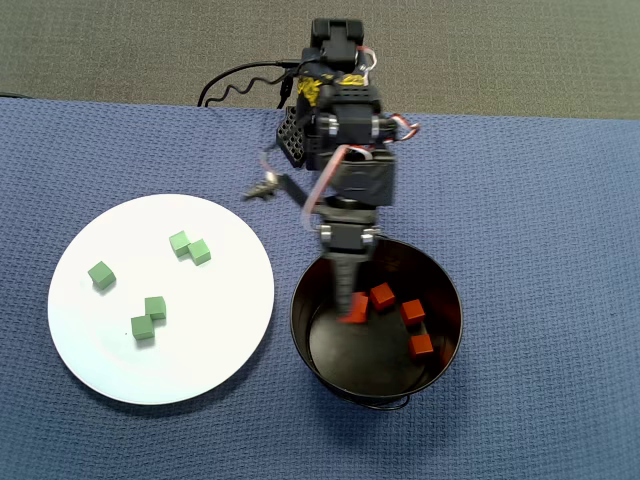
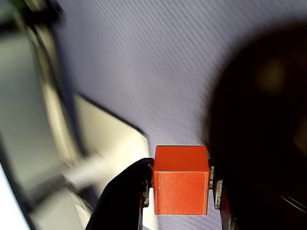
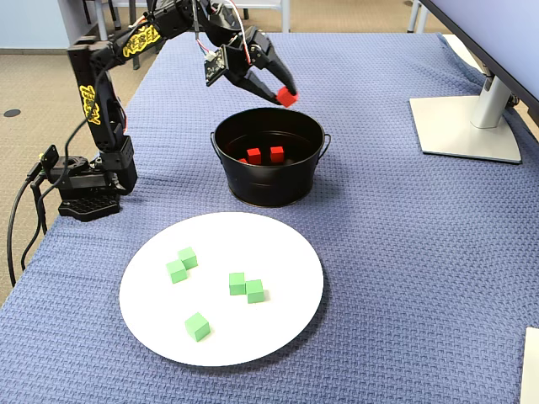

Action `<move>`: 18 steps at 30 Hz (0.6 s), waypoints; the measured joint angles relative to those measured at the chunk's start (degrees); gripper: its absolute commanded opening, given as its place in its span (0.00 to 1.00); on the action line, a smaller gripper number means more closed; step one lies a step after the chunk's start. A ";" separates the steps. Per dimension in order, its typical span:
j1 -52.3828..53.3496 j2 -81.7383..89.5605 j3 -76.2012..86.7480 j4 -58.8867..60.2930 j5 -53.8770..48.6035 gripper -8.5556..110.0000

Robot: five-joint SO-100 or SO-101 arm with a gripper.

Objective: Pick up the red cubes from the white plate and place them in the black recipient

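Blue-clothed worktop [image 3: 404,236]: our tool [image 3: 287,98] clamps one red cube [image 2: 181,179] directly above the black recipient [image 3: 268,171] (release should land it).

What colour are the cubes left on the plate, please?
Green cubes, clearest in the fixed view.

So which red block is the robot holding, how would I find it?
Find the big black pot on the blue cloth, next to the white plate. Look just above the pot's rim, where the robot's hand hangs. The red block pinched there is the one: the other red blocks lie down on the pot's bottom, and the blocks on the plate are green.
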 measured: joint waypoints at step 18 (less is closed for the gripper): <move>10.90 11.16 13.97 1.05 -6.86 0.23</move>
